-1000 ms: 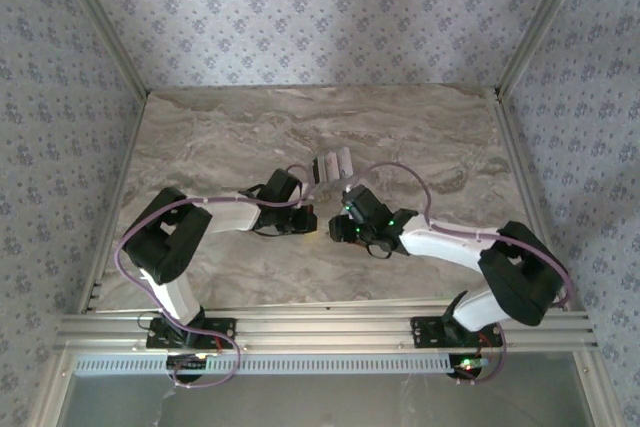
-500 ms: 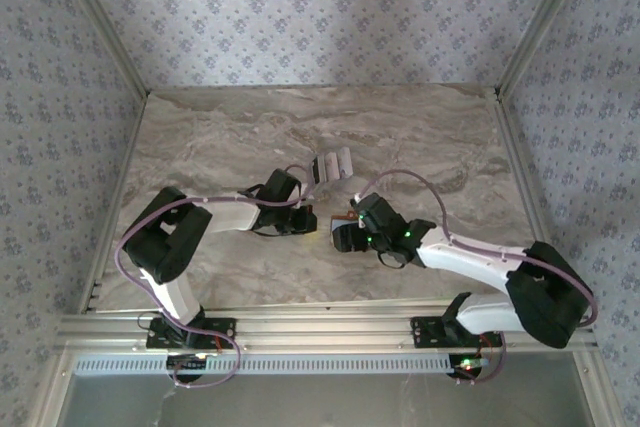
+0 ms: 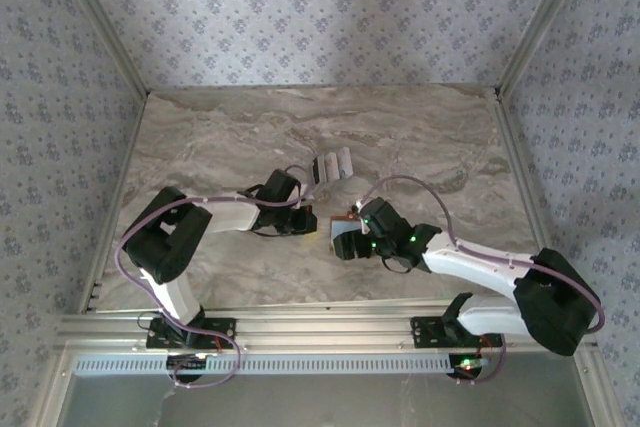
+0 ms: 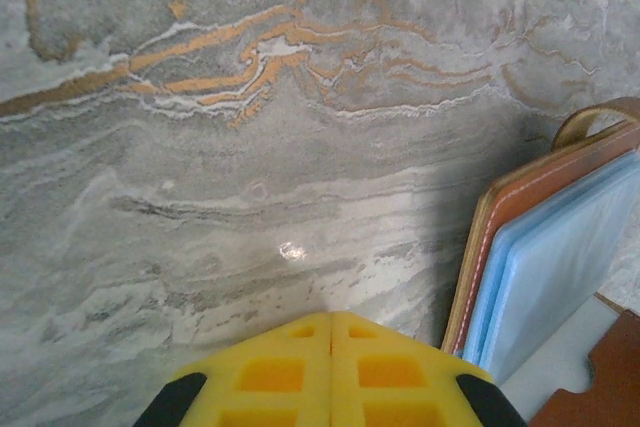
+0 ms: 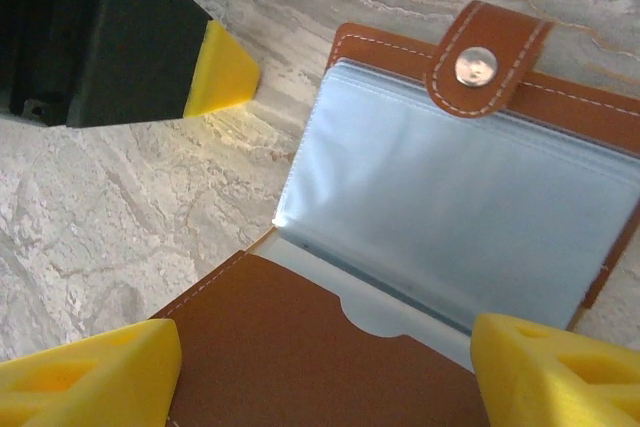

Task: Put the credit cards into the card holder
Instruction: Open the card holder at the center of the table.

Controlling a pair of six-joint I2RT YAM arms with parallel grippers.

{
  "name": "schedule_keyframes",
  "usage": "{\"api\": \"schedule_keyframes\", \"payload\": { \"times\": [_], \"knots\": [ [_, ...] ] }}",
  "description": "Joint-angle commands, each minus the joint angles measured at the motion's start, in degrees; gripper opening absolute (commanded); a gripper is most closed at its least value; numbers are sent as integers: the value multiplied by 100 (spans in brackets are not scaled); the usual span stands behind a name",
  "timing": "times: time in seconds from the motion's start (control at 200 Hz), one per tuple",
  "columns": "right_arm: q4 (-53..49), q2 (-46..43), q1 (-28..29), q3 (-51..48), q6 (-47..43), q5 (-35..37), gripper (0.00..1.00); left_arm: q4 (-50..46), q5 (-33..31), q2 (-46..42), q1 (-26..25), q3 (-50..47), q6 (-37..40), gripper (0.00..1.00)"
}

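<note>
The right pincer stands wide, its yellow pads straddling the brown flap of the tan-brown leather bifold card holder, which lies open on the bench with its pale blue pockets facing up. The left pincer is closed on nothing, its tip resting on the bench just beside the holder's edge. The small cluster of pale rectangular credit cards lies farther back, apart from both arms.

Hazards:
- The unheld flap may spring back over the pockets.
- Thin cards standing propped in a rack may slip from the pads.
- The two arms work close together, so a collision is possible.

The bench is grey veined marble-pattern. Blue-grey floral wallpaper and aluminium rails enclose it.
</note>
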Motion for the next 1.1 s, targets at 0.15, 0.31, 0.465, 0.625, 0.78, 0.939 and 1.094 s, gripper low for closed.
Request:
{"api": "schedule_keyframes", "payload": {
  "times": [0.15,0.31,0.465,0.625,0.78,0.939,1.094],
  "knots": [
    [-308,-245,201,-103,-253,168,81,-116,207,146,7,-117,-74,7],
    [-135,-263,183,-142,-261,-119,85,50,379,75,16,-173,-104,9],
    [-88,-365,92,-200,-213,-257,88,284,522,-203,-6,-313,-124,15],
    [-26,-365,-88,-235,-109,-323,90,442,542,-499,-137,-476,-310,18],
    [27,-221,-224,-199,30,-356,88,884,388,-841,-240,-967,-855,18],
    [13,-175,-400,-178,100,-428,86,1030,138,-1138,-480,-1361,-1037,18],
    [-63,-143,-550,-177,99,-544,87,1212,113,-1314,-943,-1532,-1099,20]
  ]
}}
